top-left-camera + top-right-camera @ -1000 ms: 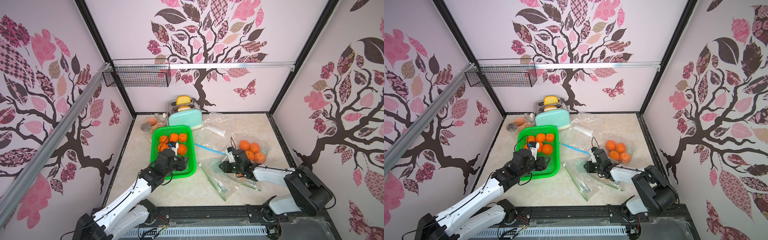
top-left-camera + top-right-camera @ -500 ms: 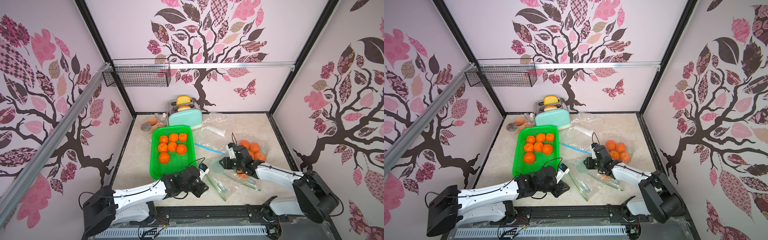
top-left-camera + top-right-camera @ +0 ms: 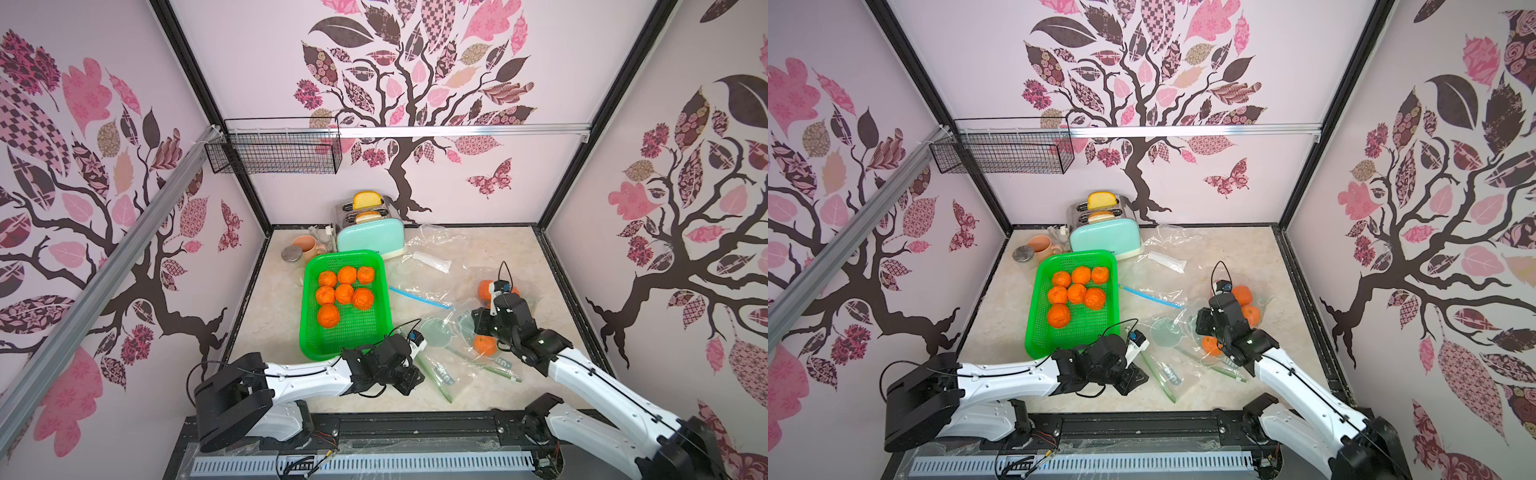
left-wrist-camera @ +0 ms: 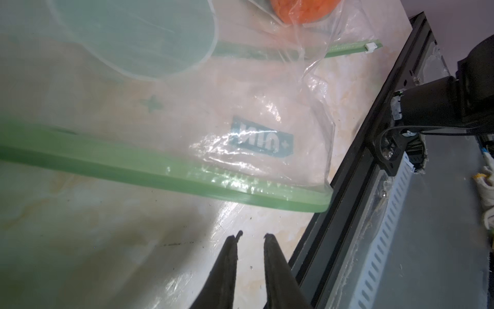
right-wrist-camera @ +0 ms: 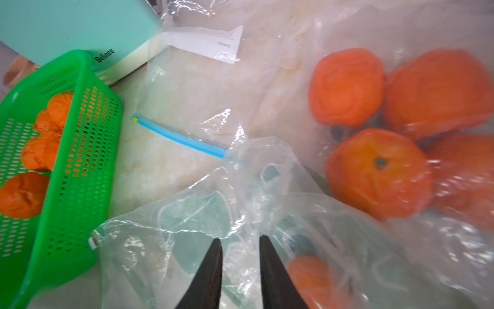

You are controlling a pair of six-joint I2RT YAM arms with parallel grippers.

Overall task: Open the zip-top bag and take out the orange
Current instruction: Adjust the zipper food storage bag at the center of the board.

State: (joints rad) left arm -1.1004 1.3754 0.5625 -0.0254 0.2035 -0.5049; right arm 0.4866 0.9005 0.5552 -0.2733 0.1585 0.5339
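Beige marble tabletop (image 3: 490, 249) fills frame centre. Green basket (image 3: 304, 291) left of centre; mint toaster (image 3: 370, 239), pink mug (image 3: 305, 245), metal lid (image 3: 292, 253) above it. Labelled clear bag (image 3: 432, 262), blue-zip bag (image 3: 419, 297) centre-right. Green-zip bag (image 3: 440, 374) lower centre, flat.

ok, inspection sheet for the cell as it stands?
Surface: marble-look tabletop, no spills seen.
Job's things: green-zip bag flat near the front edge; one orange under its film.
Clutter: green basket with seven oranges; toaster; mug; blue-zip bag; bag of oranges.
Grippers: left gripper narrowly open, empty, short of the green zip; right gripper narrowly open over bag film.
Cables: left wrist cable, right wrist cable both loop free.
Surroundings: wire rack, tree-print walls.
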